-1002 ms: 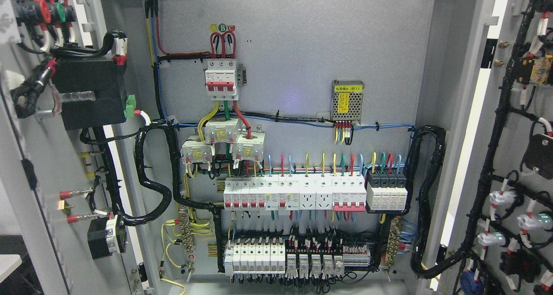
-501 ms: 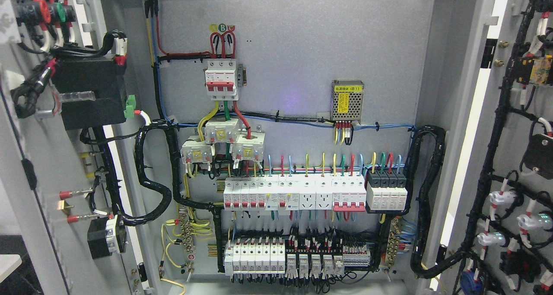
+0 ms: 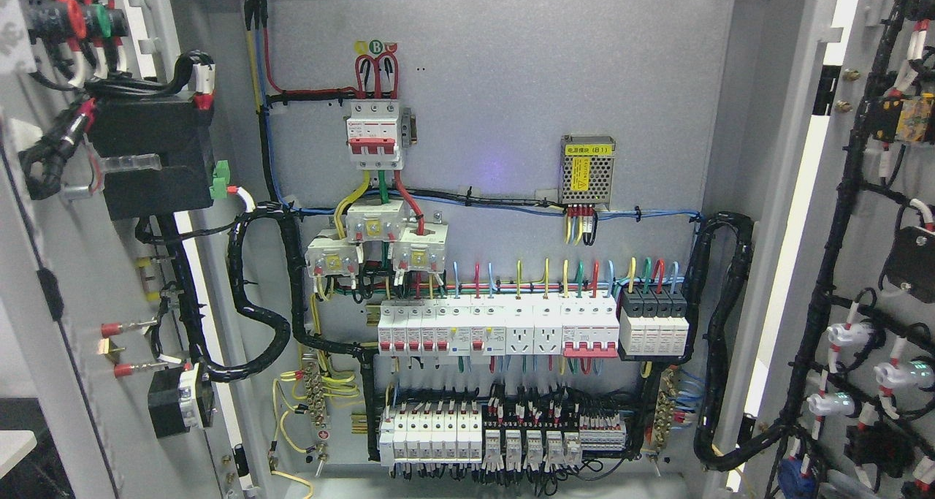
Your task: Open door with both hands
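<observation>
Hands: neither robot hand is in the picture — their state cannot be told.
Left door (image 3: 80, 265): swung wide open at the left edge, wiring on its inner face.
Right door (image 3: 869, 250): likewise wide open, right edge.
Back panel (image 3: 511, 104): breaker row (image 3: 497, 327) mounted low — power module (image 3: 587, 171) above it.

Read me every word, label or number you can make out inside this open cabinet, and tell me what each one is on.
"B": green round sticker above the top breaker.
"(B1)", after Chinese characters too small to read: label on the mesh-covered metal box.
Yellow sticker on that box: too small to read.
Print on the breaker rows: too small to read.
</observation>
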